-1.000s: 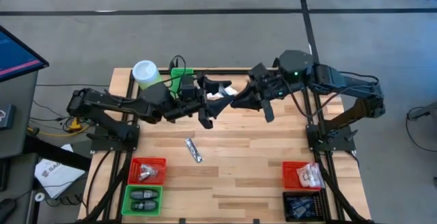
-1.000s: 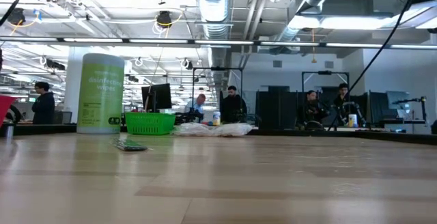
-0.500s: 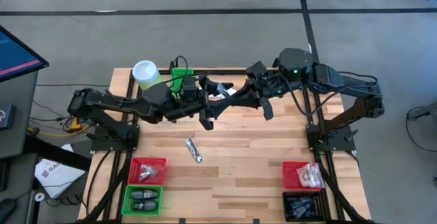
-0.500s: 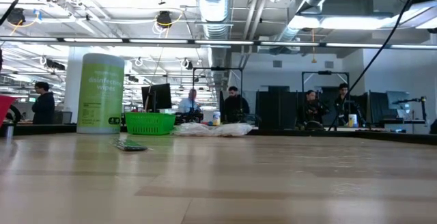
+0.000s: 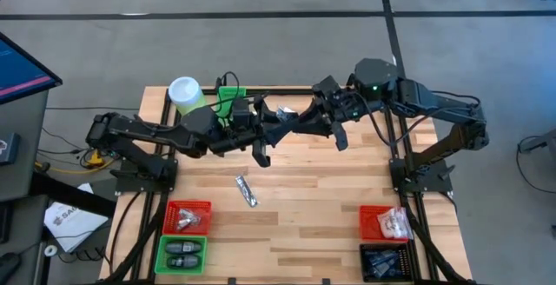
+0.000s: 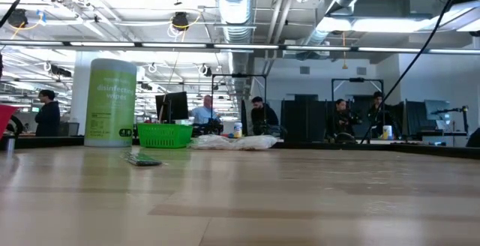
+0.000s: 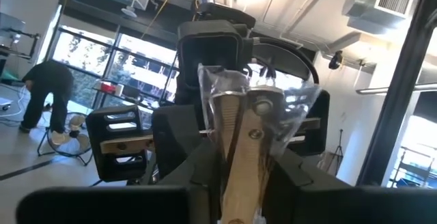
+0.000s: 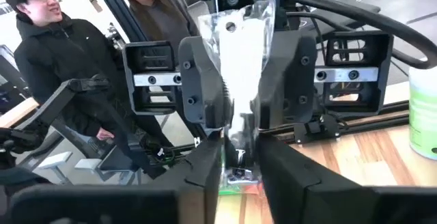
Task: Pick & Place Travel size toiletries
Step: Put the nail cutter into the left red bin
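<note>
Above table's far middle, you are mid-handover: left gripper point(image 5: 276, 122) and right gripper point(image 5: 300, 122) both clamped on clear sachet point(image 5: 286, 114). Next: one claw lets go, other carries to bin point(image 5: 383, 223).

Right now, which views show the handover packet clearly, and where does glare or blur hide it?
Left wrist view: clear packet backlit by bright windows, with glare. Right wrist view: white sachet sharp, fingers blurred near the lens. High view: too small. Low view: not shown.

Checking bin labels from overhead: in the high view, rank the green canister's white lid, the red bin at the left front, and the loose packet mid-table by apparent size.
1. Red bin
2. White lid
3. Loose packet

The lid sits nearer the overhead camera, so its rank is less certain.
</note>
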### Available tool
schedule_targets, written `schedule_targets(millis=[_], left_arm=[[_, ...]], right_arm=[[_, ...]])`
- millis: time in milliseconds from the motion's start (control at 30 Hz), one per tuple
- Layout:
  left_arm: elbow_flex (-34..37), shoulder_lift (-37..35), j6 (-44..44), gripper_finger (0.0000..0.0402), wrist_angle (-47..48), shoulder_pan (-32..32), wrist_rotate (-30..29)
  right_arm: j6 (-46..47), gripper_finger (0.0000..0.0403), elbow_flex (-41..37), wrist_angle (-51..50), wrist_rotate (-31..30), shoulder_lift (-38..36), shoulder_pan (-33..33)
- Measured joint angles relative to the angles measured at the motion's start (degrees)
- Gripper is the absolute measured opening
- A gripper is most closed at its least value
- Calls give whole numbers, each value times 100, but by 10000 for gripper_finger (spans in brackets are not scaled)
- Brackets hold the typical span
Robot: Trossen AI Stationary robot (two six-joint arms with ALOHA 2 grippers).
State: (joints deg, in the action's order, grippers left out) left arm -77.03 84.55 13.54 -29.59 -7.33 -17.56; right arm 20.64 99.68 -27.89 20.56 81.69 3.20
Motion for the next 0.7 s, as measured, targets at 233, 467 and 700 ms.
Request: schedule_targets(millis=[233,467,700], left_arm=[[0,-4,136,41,52,-16,-23],[0,-9,319,41,238,-20,-22],[2,-77,491,41,661,-53,-39]], right_arm=[[-2,169,0,16,103,-3,-2],[29,257,0,-128,251,-163,0],[40,282,9,-486,233,-302,195]])
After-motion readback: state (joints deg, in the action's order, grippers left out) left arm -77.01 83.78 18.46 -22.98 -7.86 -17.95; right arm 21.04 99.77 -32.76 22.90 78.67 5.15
